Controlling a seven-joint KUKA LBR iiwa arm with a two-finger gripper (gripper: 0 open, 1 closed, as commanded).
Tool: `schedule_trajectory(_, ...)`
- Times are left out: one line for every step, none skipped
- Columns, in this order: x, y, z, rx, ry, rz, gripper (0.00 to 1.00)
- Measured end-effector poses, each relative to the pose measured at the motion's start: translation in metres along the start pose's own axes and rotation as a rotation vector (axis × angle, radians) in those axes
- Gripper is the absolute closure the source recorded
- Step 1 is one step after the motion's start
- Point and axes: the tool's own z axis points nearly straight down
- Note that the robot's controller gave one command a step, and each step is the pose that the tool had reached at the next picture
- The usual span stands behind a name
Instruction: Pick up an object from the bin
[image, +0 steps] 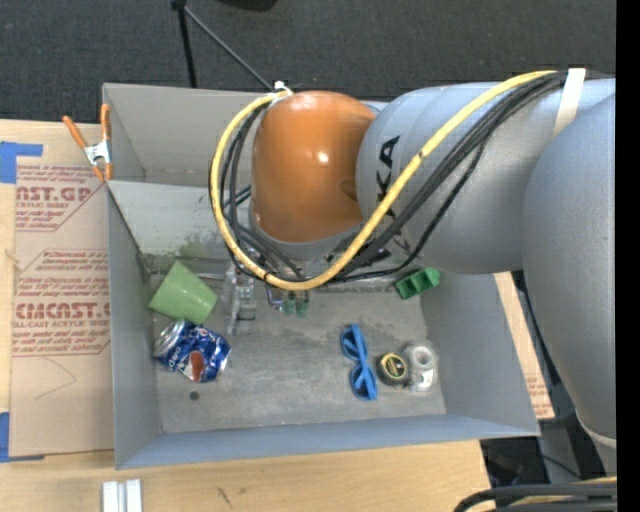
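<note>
Picking is sitting at its reach-in step, as I am judging it: every loose thing in the bin (130, 400) is lying on the grey floor, and none is looking lifted. Starting at the left, a pale green cup (184, 292) is lying on its side near the left wall. Just below it a crushed can (192, 352), blue with red and white, is resting flat, close beside the cup. Just right of the cup the pincer (262, 298) is hanging low under the orange cover (305, 165) and the yellow and black cables (232, 215) of the wrist. So much of it is hiding beneath them that I cannot tell how far it is open, and nothing is showing in its grip. The cup and the can are lying nearest to it, so one of these is looking the likeliest pick, though I cannot tell which.

Further right, well apart from the pincer, a pair of blue toy glasses (357, 362) is lying flat, then a yellow-and-black tape roll (395, 368) beside a white roll (423, 366). A green block (417, 283) is sitting by the back wall, partly under the arm.

The next move is calling for settling on one thing, bringing the pincer squarely over it, spread wide enough, then going down. The cup is likely asking for a grip across its wall, the can for one across its flattened body.
</note>
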Motion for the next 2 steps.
schedule_trajectory(0.001,-0.001,0.005,0.003,0.008,0.001,0.00)
schedule_trajectory(0.010,0.019,0.148,0.002,0.011,-0.408,0.00)
